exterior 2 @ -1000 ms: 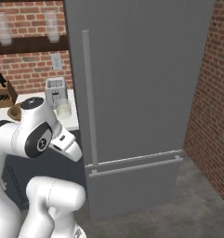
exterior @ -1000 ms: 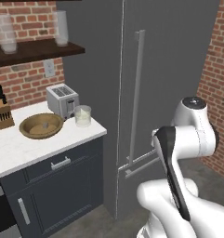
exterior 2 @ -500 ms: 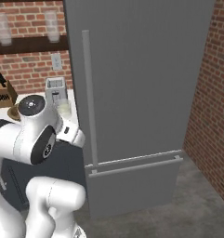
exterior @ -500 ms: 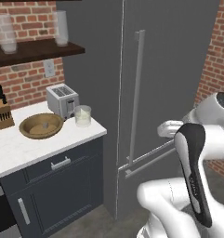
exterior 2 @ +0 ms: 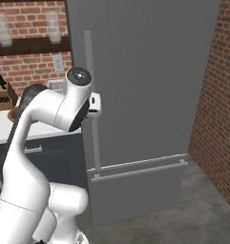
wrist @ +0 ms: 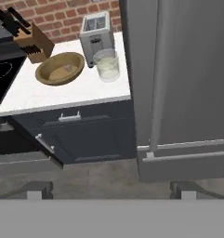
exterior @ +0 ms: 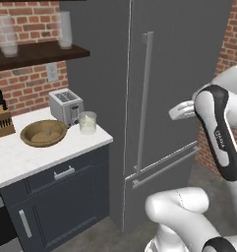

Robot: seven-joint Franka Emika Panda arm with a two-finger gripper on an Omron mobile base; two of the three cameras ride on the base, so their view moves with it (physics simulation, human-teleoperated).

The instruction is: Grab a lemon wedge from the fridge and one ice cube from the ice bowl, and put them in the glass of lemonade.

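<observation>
The fridge (exterior: 184, 74) stood shut, both grey doors flush, its long vertical bar handle (exterior: 143, 103) running down the seam; a horizontal handle crossed the lower drawer (exterior 2: 138, 169). The arm was raised in front of the door, elbow high; the gripper (wrist: 111, 189) looked down along the fridge front from above, its two grey fingertips (wrist: 35, 189) set at their widest, jaws fully apart, nothing between them. No contact with the handle was visible.

On the white counter (exterior: 21, 157) left of the fridge: the ice bowl (exterior: 44, 133), brown and shallow, sat near the middle; a small pale shape inside it (wrist: 67, 69) was probably the ice cube, though too small to confirm; the glass of lemonade (exterior: 87, 122) stood just beside the toaster (exterior: 66, 106), between bowl and fridge, pale liquid inside; a knife block (exterior: 2, 120) stood at the far left against the brick wall. Two tall frosted glasses (exterior: 6, 35) rested on the dark shelf (exterior: 36, 53) above. Dark cabinet drawers (exterior: 61, 173) lay beneath the counter. With the door closed, the lemon wedge could not be located.
</observation>
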